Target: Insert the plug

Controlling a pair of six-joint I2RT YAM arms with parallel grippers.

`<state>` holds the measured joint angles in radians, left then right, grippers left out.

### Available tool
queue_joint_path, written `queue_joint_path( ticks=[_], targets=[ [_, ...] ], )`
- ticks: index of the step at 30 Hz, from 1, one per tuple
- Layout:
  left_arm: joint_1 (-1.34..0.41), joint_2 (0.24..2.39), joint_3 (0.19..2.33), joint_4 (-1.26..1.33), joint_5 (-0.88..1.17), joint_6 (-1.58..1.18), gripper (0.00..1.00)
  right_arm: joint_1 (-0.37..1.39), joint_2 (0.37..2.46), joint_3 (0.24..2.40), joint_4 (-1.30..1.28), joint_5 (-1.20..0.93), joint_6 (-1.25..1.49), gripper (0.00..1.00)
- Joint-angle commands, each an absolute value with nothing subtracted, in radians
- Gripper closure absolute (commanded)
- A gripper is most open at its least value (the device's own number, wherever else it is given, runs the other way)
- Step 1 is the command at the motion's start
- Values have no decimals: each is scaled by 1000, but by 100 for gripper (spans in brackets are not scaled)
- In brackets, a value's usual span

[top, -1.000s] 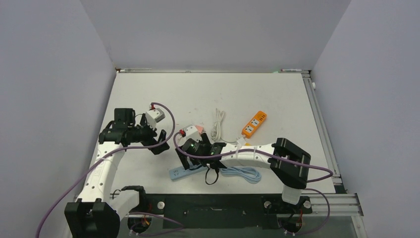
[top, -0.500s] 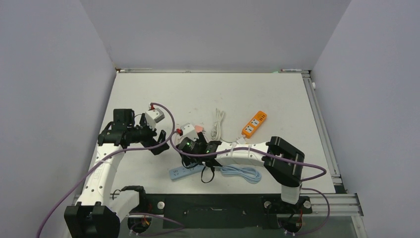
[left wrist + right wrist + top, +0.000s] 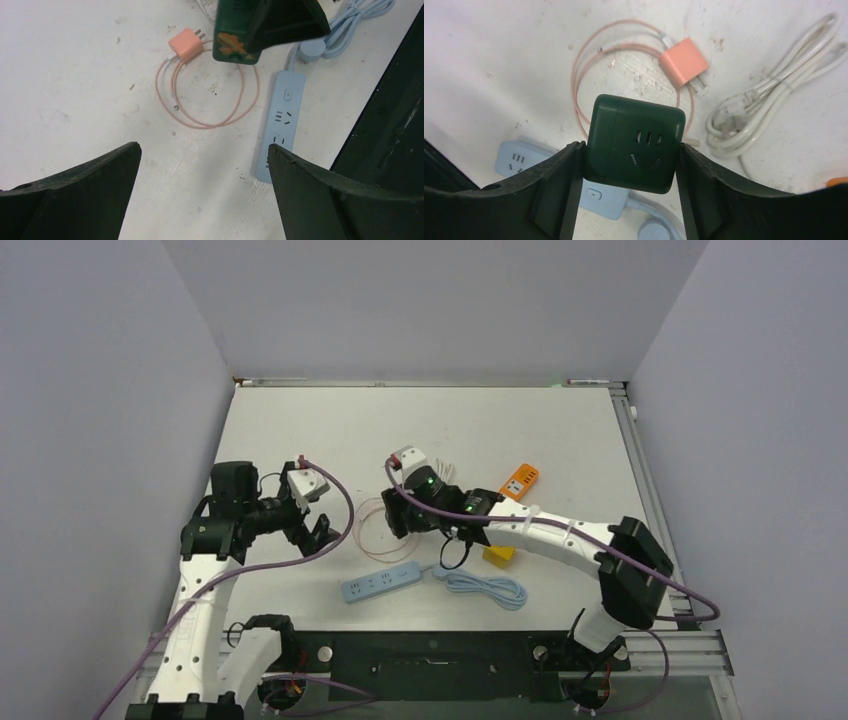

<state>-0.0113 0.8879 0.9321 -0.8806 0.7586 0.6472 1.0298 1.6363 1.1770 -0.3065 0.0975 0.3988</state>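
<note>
The right gripper (image 3: 630,167) is closed on a dark green plug adapter (image 3: 636,142). Its two black fingers press on the left and right sides of the cube. The face with the socket holes looks up to the wrist camera. The adapter is held in the air, not touching the table (image 3: 520,430). Under it lies the loop of a pink cable (image 3: 583,67), and the pink charger (image 3: 683,65) is just beyond it. The blue power strip (image 3: 519,160) lies flat, lower in the right wrist view. I cannot tell how the adapter's pins stand.

The right arm reaches far to the left: from its base the forearm runs low across the table and the wrist sits near the table's middle. A small yellow object (image 3: 498,555) lies just beside this forearm.

The left gripper (image 3: 202,150) is open wide and holds nothing. It hangs above the table, its fingers pointing toward the middle. The left arm is folded, with the elbow high on the left side.

A white cable bundle (image 3: 769,115) lies beside the charger. An orange power strip (image 3: 519,481) lies just beyond the right forearm.
</note>
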Motion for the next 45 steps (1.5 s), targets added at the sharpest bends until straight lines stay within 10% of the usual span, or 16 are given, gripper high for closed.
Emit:
queue_joint_path(
  ticks=[1,14,27,37,45],
  targets=[
    [-9,800,968,-903,920,804,4,988,1514,1234,-246,-116,309,73],
    [-71,447,842,-951,1032,1433,4,913,1470,1338,-237,-795,302,69],
    [-71,494,902,-1189,1106,1790,4,902,1512,1371,-188,-967,343,69],
    [-71,327,781,-571,997,645,4,890,1391,1092,347,-698,677,72],
    [-69,369,764,-423,936,352,4,948,1365,942,653,-436,837,74]
  ],
)
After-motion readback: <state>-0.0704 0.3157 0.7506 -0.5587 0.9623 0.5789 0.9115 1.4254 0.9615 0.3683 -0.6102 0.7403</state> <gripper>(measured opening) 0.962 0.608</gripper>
